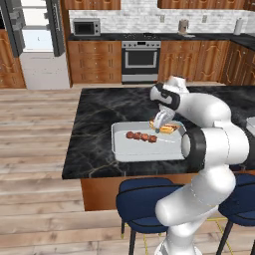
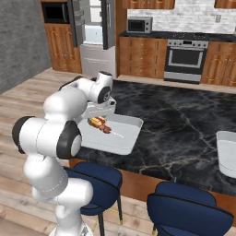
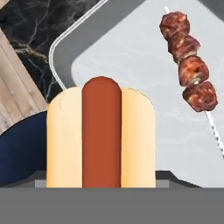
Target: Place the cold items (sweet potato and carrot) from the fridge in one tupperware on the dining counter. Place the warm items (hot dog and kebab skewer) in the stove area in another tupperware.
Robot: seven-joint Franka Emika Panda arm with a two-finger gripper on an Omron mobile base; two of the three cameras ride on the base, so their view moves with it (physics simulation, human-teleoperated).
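A hot dog point(image 1: 170, 129) in a pale bun is held above the right end of a grey tupperware point(image 1: 119, 149) on the black marble dining counter. My gripper point(image 1: 159, 128) holds it from above. In the hand view the hot dog point(image 3: 100, 131) is pressed between my two dark fingertips, whose edges touch the bun's sides, so my gripper point(image 3: 100, 177) is shut on it. A kebab skewer point(image 3: 188, 65) with several meat chunks lies on the tupperware floor point(image 3: 131, 57) below it. The right base view has the hot dog point(image 2: 96, 121) held above the tupperware and the skewer point(image 2: 107, 130) in it.
A second grey tupperware point(image 2: 226, 156) stands at the counter's right end. Blue stools point(image 2: 92, 179) line the near counter edge under the arm. The stove point(image 1: 141, 60) and the fridge point(image 1: 42, 45) stand against the far wall across wooden floor.
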